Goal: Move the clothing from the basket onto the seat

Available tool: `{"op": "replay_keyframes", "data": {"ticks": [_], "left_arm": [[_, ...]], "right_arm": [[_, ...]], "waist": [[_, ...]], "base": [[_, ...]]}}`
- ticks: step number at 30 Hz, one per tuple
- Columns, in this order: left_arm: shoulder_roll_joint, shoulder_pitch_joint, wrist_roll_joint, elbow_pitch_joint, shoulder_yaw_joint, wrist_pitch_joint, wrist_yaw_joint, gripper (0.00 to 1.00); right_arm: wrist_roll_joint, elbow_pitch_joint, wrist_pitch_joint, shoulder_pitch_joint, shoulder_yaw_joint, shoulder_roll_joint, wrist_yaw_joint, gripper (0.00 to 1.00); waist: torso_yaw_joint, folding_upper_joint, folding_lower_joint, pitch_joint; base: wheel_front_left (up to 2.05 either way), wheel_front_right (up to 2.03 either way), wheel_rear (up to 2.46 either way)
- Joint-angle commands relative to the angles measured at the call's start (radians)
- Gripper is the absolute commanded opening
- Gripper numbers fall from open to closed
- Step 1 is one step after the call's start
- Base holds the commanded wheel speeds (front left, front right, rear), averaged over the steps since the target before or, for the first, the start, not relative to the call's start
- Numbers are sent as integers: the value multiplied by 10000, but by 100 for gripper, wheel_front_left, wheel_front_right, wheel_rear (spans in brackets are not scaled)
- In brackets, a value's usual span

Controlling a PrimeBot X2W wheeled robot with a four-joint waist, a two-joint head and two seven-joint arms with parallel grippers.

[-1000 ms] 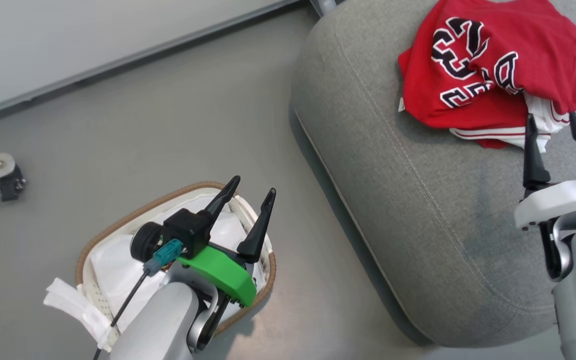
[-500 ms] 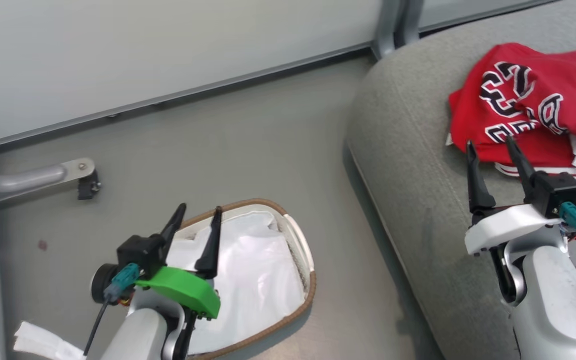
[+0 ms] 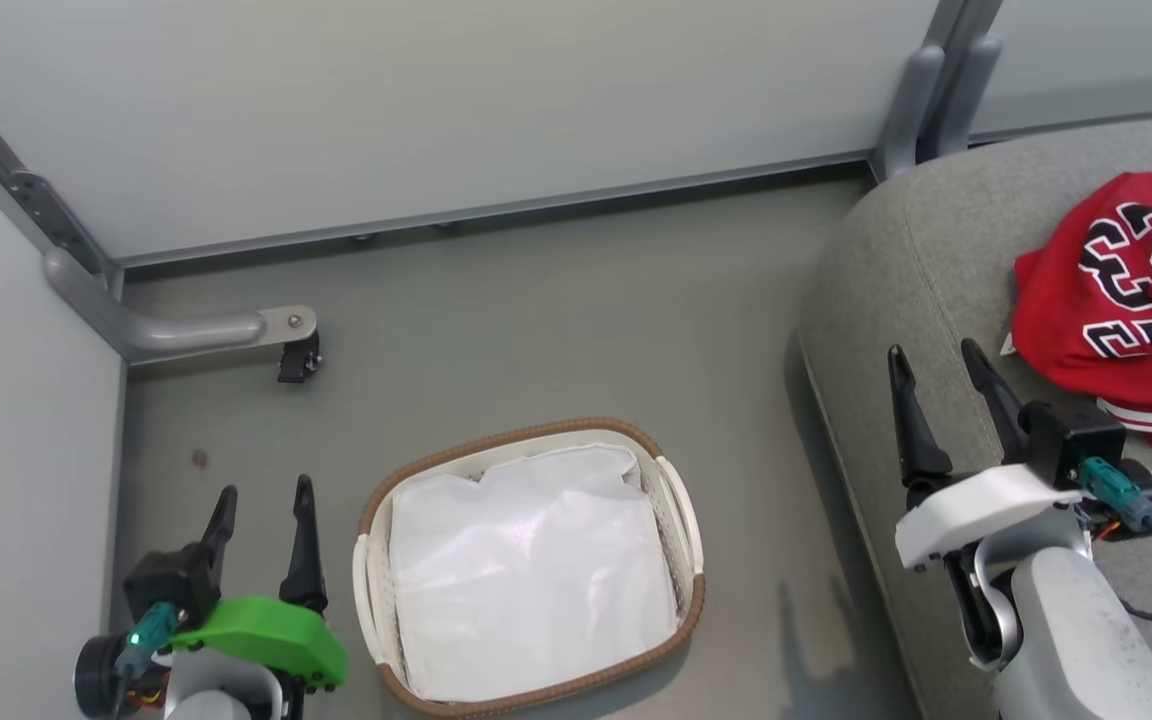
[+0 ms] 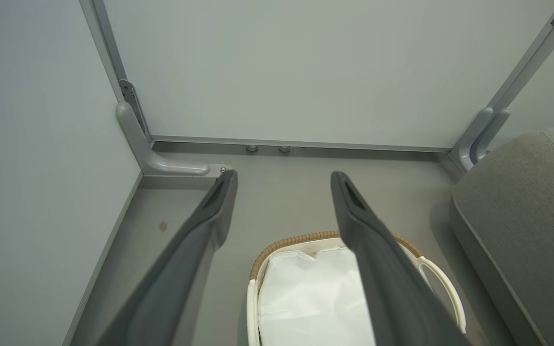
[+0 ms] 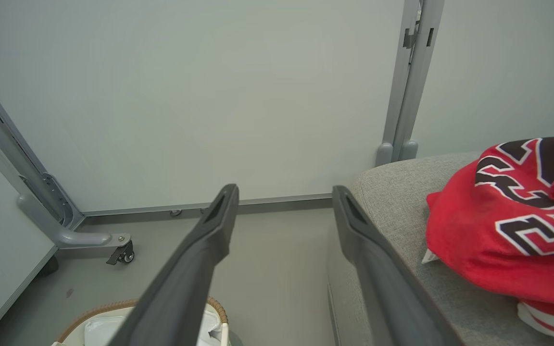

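The red basketball clothing [image 3: 1121, 290] lies heaped on the grey sofa seat [image 3: 946, 250], and the basket [image 3: 536, 430] on the floor holds its white liner [image 3: 531, 570]. The left gripper [image 3: 264, 487] beside the basket and the right gripper [image 3: 933, 349] over the seat's edge are both spread apart, grasping nothing. A caster foot [image 3: 298, 358] stands well behind the basket.

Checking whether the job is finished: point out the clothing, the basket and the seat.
clothing [image 3: 1051, 320]: head view, red fabric left of the numerals.
basket [image 3: 576, 426]: head view, brown woven rim, far side.
seat [image 3: 886, 270]: head view, bare grey cushion near its rounded corner.
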Motion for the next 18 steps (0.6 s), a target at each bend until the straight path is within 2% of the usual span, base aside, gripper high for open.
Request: {"op": "replay_keyframes", "data": {"ticks": [1, 6, 12, 13, 18], "left_arm": [[-48, 237, 203, -61, 188, -8, 27, 100], [-165, 749, 365, -135, 618, -8, -114, 100], [-244, 1161, 65, 52, 958, -8, -222, 100], [-257, 1049, 88, 75, 948, 0, -209, 0], [-341, 1158, 49, 468, 950, 65, -209, 0]], "right_arm": [[125, 30, -22, 242, 15, -50, -14, 100], [261, 171, -22, 641, 101, -46, -14, 100], [460, 249, -22, 1139, 127, -45, -14, 100], [434, 238, 0, 1040, 123, -2, 0, 0], [467, 652, 45, 1371, 112, 94, 0, 0]], "waist": [[210, 0, 0, -274], [265, 0, 0, -587], [234, 0, 0, -842], [238, 0, 0, -806], [239, 0, 0, -834]], "base": [[0, 0, 0], [0, 0, 0], [0, 0, 0], [0, 0, 0], [0, 0, 0]]}}
